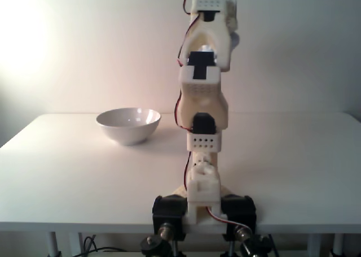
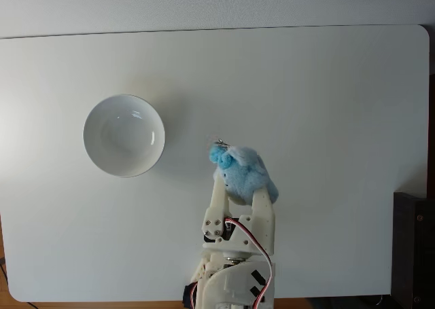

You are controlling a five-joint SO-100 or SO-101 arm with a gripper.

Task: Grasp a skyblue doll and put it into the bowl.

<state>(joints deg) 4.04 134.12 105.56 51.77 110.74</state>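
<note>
Setting: plain indoor room, kind unclear | white table (image 1: 293, 166) against bare pale wall (image 1: 84, 42) | cables (image 1: 93, 247) below table edge

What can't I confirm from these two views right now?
- The gripper in the top-down fixed view: the skyblue doll covers its fingertips, so jaw contact is unclear.
- The doll in the front fixed view: hidden behind the arm.
- Doll's height above the table: unreadable from above.
</note>
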